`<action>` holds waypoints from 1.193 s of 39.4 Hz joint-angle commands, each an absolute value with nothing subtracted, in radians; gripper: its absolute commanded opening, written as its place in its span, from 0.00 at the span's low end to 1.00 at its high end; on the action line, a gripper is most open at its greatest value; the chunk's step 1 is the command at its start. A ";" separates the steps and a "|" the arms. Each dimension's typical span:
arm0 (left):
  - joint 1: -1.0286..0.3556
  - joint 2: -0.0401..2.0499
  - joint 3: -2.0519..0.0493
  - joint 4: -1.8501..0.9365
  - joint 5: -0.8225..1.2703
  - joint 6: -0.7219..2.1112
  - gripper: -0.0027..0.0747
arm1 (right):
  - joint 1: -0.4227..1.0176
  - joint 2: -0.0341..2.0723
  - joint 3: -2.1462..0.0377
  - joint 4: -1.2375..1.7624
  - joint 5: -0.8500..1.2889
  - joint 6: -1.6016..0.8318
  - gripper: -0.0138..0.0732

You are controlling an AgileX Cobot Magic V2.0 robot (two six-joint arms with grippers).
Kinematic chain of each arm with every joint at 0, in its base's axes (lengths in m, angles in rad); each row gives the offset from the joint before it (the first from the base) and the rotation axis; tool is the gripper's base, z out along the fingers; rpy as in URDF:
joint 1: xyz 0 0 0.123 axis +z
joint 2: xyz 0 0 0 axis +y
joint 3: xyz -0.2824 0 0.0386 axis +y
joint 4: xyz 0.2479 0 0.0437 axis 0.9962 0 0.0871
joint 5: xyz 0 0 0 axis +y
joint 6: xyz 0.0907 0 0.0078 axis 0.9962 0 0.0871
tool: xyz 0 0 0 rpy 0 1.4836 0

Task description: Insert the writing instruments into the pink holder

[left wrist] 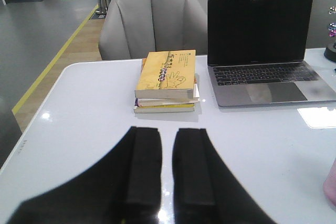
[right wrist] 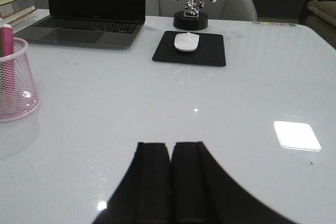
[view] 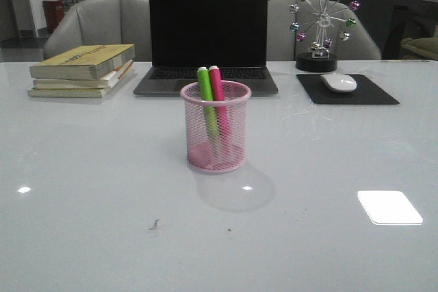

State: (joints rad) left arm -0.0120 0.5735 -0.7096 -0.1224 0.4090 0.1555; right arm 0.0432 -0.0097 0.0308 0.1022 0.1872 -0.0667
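The pink holder (view: 215,128), a round wire-mesh cup, stands upright in the middle of the table. Both writing instruments stand inside it, side by side: the green marker (view: 205,97) on the left and the magenta marker (view: 218,94) on the right, their caps poking above the rim. Neither gripper shows in the front view. In the left wrist view my left gripper (left wrist: 167,129) hovers over bare table, open by a narrow gap and holding nothing; a sliver of the holder (left wrist: 331,187) shows at the edge. My right gripper (right wrist: 170,144) is shut and empty, well apart from the holder (right wrist: 16,85) and the magenta marker (right wrist: 7,43).
A stack of books (view: 82,70) lies at the back left. An open laptop (view: 207,39) stands behind the holder. A white mouse (view: 339,83) on a black pad (view: 373,92) and a ferris-wheel ornament (view: 321,22) sit at the back right. Grey chairs stand behind the table.
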 commanded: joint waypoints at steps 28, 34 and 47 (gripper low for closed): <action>-0.017 0.575 -0.731 -0.123 0.315 0.156 0.15 | 0.046 -0.029 0.032 0.105 0.106 -0.071 0.22; -0.017 0.561 -0.724 -0.100 0.302 0.156 0.15 | 0.046 -0.029 0.032 0.105 0.106 -0.071 0.22; -0.015 0.275 -0.580 -0.055 0.120 0.156 0.15 | 0.046 -0.029 0.032 0.105 0.106 -0.071 0.22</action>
State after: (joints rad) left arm -0.0120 0.3305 -0.5918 -0.0634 0.2561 0.1555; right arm 0.0432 -0.0097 0.0308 0.1022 0.1872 -0.0667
